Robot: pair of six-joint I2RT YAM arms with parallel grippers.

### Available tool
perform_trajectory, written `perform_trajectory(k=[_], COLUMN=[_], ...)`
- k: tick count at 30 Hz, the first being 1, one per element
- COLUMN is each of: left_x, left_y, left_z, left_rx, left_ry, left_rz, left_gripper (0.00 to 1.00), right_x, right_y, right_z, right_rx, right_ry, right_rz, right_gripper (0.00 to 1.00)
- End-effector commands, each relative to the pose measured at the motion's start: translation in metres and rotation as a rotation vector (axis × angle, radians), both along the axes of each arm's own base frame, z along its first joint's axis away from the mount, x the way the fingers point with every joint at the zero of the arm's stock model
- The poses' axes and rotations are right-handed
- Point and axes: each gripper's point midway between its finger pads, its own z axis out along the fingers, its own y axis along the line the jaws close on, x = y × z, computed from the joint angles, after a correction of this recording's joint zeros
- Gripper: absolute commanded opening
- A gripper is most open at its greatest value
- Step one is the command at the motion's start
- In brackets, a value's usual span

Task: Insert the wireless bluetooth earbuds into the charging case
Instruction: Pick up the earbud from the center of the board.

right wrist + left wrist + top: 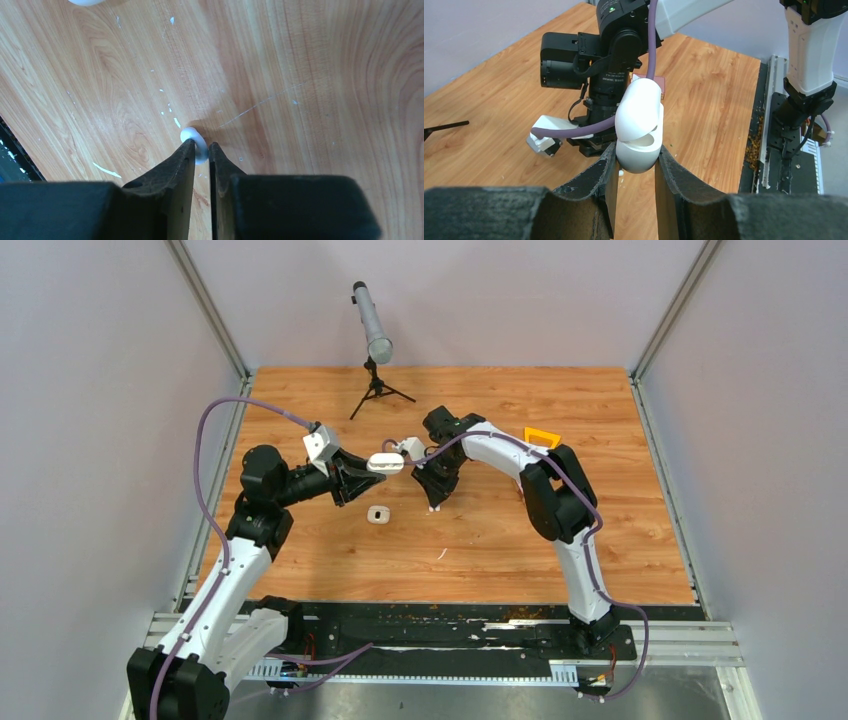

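My left gripper (636, 160) is shut on the base of a white charging case (640, 125), held above the table with its lid swung open. In the top view this case (385, 463) hangs at the left gripper (365, 468), close to the right wrist. My right gripper (201, 146) points down at the wooden table, and its fingertips pinch a small white earbud (191, 136) that rests on the wood. From above, this earbud shows as a small white bit at the right gripper's fingertips.
A second small white case (378, 514) lies on the table below the held one, and its edge (85, 1) shows in the right wrist view. A grey tube on a black tripod (373, 340) stands at the back. An orange piece (541, 436) lies behind the right arm.
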Motion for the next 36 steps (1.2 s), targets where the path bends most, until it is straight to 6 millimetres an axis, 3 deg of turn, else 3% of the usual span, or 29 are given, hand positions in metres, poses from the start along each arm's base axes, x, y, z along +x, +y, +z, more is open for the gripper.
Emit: perform_trajectory(k=[1, 9, 17, 25, 31, 36], left_x=[0.003, 0.005, 0.01, 0.017, 0.022, 0.019], left_y=[0.001, 0.001, 0.0, -0.001, -0.003, -0.006], left_z=[0.01, 0.01, 0.015, 0.024, 0.017, 0.001], left_rx=[-0.017, -0.021, -0.032, -0.052, -0.051, -0.035], left_ry=[-0.039, -0.036, -0.036, -0.039, -0.018, -0.004], left_rz=[0.01, 0.009, 0.015, 0.026, 0.018, -0.023], left_gripper=[0.0, 0.0, 0.0, 0.0, 0.0, 0.0], right_x=[0.016, 0.017, 0.007, -0.011, -0.016, -0.042], right_y=[0.012, 0.01, -0.002, -0.042, -0.066, -0.058], right_z=[0.037, 0.049, 0.106, 0.144, 0.197, 0.261], right_rx=[0.077, 0.09, 0.179, 0.22, 0.279, 0.42], right_ry=[-0.095, -0.117, -0.193, -0.232, -0.312, -0.352], right_rz=[0.003, 0.01, 0.05, 0.026, 0.026, 0.098], right_gripper=[0.15, 0.0, 0.0, 0.0, 0.0, 0.0])
